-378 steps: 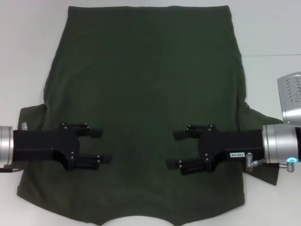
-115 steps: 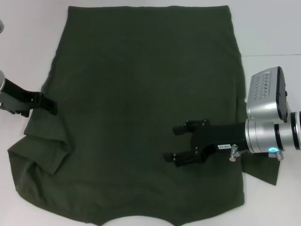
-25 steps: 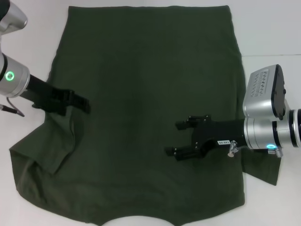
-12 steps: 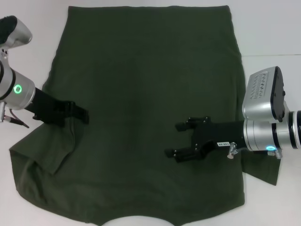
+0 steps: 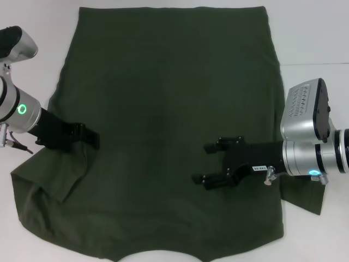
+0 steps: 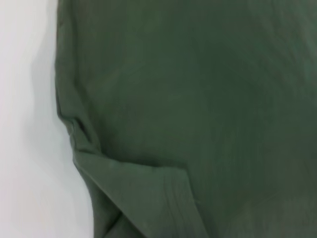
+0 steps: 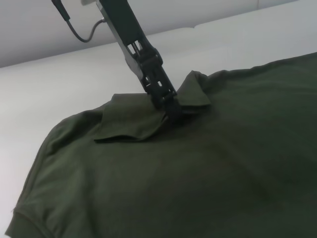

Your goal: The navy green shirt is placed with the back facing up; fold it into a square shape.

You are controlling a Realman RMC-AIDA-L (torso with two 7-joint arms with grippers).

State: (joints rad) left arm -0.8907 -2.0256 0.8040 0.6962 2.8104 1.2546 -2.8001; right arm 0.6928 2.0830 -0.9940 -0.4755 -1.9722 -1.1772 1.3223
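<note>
**Left sleeve pinched, right arm hovering over the shirt**

While the navy green shirt lies spread back-up across the white surface, its hem away from the robot and its collar edge nearest, the left gripper sits low on the garment's left side. Its fingers are closed on the left sleeve, which is drawn inward and folded over the body of the shirt, leaving creases and a raised flap around the grip. The right wrist view shows this from across the cloth: the black fingers press down into a bunched fold of fabric. The left wrist view shows only green cloth, a folded sleeve edge and a strip of white surface beside it.

The right gripper hangs above the shirt's right half, pointing toward the middle, its fingers spread apart and holding nothing. The right sleeve lies flat, sticking out from under that arm onto the surface
</note>
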